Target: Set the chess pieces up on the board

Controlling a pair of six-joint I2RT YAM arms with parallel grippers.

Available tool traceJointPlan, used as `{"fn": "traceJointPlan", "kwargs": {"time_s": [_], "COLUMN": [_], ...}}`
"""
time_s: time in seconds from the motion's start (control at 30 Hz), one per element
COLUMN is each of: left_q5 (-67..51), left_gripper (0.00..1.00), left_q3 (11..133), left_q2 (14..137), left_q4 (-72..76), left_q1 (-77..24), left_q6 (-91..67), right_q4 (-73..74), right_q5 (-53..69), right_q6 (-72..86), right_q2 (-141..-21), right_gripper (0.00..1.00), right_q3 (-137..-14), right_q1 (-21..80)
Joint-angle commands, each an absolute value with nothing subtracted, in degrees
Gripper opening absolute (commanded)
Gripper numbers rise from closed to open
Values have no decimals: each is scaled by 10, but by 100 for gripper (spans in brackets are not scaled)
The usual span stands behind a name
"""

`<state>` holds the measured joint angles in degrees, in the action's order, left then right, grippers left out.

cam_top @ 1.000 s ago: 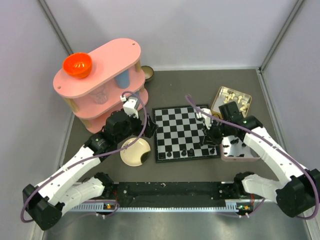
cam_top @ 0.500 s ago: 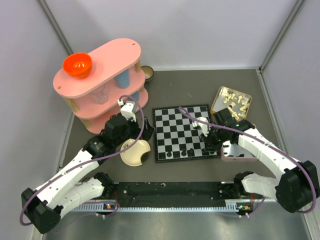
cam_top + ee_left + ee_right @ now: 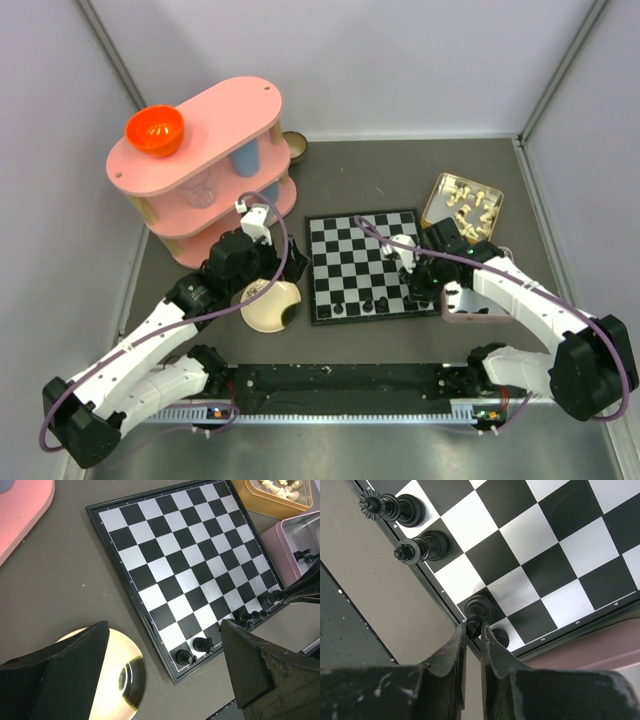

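Right gripper [image 3: 472, 628], clamped on a black chess piece [image 3: 479, 609], has shifted toward the board [image 3: 345, 250] near-right corner. Left gripper [image 3: 164, 627] remains spread apart.

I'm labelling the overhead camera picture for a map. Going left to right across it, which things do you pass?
orange bowl → cream plate → chessboard → gold tin

One each: chessboard [image 3: 350, 250], cream plate [image 3: 265, 315], orange bowl [image 3: 154, 130], pink shelf [image 3: 215, 120], gold tin [image 3: 430, 205], pink tin [image 3: 478, 316]
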<state>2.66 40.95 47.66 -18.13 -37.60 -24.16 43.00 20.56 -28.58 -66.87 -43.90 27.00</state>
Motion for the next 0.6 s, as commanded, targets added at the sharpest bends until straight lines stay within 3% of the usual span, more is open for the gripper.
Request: {"fn": "traceJointPlan", "kwargs": {"time_s": [0.0, 0.57], "left_q5": [31, 33], "left_gripper": [97, 97], "left_q3": [409, 407], "left_q2": [471, 472], "left_q4": [-158, -157], "left_q1": [-374, -374], "left_q6": [-247, -244], "right_q4": [414, 405], "right_q5": [205, 227], "right_q6": [-281, -265], "right_q2": [-671, -696], "right_gripper": [4, 4], "right_q3": [-441, -464], "right_q1": [283, 316]}}
